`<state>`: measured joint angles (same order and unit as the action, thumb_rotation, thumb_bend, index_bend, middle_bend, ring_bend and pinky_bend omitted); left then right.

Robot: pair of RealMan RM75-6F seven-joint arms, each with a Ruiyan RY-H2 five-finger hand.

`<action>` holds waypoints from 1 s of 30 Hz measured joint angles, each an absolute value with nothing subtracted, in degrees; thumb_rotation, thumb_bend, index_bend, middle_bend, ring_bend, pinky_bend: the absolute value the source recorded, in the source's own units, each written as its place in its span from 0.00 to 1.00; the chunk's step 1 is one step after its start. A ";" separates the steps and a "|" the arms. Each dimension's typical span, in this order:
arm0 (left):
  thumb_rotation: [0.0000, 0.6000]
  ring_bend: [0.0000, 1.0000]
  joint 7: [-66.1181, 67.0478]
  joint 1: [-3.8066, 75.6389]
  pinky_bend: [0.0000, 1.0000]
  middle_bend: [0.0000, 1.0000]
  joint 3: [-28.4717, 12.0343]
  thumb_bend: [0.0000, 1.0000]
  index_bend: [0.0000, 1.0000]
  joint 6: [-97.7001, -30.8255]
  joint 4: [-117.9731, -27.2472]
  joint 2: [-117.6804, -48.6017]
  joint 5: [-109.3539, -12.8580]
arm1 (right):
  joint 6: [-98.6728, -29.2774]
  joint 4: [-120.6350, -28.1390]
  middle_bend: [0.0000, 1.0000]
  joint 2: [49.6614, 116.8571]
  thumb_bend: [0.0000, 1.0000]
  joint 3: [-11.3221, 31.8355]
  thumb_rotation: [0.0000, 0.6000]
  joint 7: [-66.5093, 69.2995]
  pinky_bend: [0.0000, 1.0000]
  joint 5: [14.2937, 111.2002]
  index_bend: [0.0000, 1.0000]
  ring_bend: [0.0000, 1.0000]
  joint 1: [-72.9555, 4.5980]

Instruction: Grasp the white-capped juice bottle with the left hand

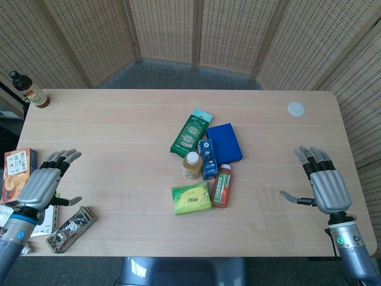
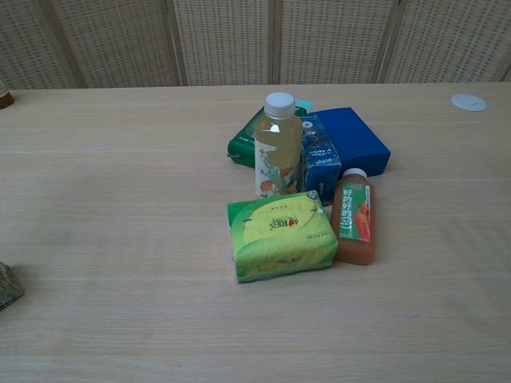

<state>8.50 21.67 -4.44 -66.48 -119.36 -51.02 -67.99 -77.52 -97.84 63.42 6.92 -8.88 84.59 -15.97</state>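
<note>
The white-capped juice bottle stands upright in the cluster at the table's middle, filled with pale yellow juice. My left hand hovers over the table's left edge with fingers spread, holding nothing, far to the left of the bottle. My right hand is near the right edge, also spread and holding nothing. Neither hand shows in the chest view.
Around the bottle lie a green packet, a blue box, a small blue carton, a green tissue pack and an orange juice bottle on its side. A brown bottle, snack box and wrapped bar sit left; a white disc far right.
</note>
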 measured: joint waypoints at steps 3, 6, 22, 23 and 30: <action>1.00 0.00 7.55 21.71 0.00 0.00 -4.59 0.05 0.11 -66.18 -118.66 -51.23 -68.03 | -77.51 -98.56 0.05 63.22 0.17 6.87 0.45 -9.31 0.00 84.99 0.05 0.00 -16.14; 1.00 0.00 6.82 21.75 0.00 0.00 -4.66 0.05 0.11 -65.82 -118.26 -51.60 -68.09 | -77.71 -99.07 0.05 62.80 0.17 6.80 0.42 -9.20 0.00 85.52 0.05 0.00 -16.16; 1.00 0.00 -0.39 28.59 0.00 0.00 -8.29 0.04 0.00 -55.12 -110.42 -61.11 -63.00 | -79.55 -102.49 0.05 60.96 0.17 5.72 0.40 -10.30 0.00 86.61 0.05 0.00 -14.48; 1.00 0.00 -0.83 29.32 0.00 0.00 -8.65 0.04 0.00 -54.31 -109.58 -62.47 -62.45 | -79.65 -102.93 0.05 60.76 0.17 5.66 0.40 -10.60 0.00 86.69 0.05 0.00 -14.37; 1.00 0.00 -4.44 34.88 0.00 0.00 -11.59 0.04 0.00 -49.67 -100.83 -74.59 -60.02 | -80.52 -104.87 0.05 59.03 0.17 5.27 0.40 -11.74 0.00 86.70 0.04 0.00 -13.27</action>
